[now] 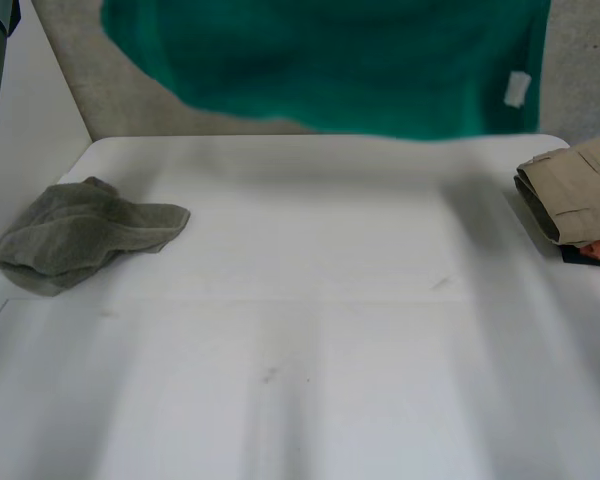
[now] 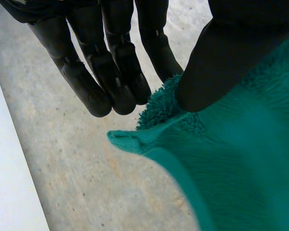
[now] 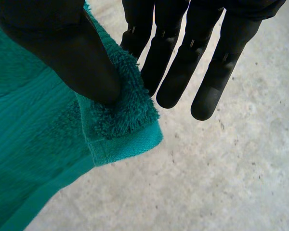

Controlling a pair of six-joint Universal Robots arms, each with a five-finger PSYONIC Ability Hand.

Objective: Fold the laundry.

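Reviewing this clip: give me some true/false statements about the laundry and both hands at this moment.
1. The green towel lies flat on the table. False: it is held up in the air.
2. The left hand pinches the green towel near a corner. True.
3. The right hand is open, off the towel. False: its thumb and fingers pinch a corner.
4. A grey towel lies crumpled on the table. True.
5. The beige garment is spread out. False: it is folded.
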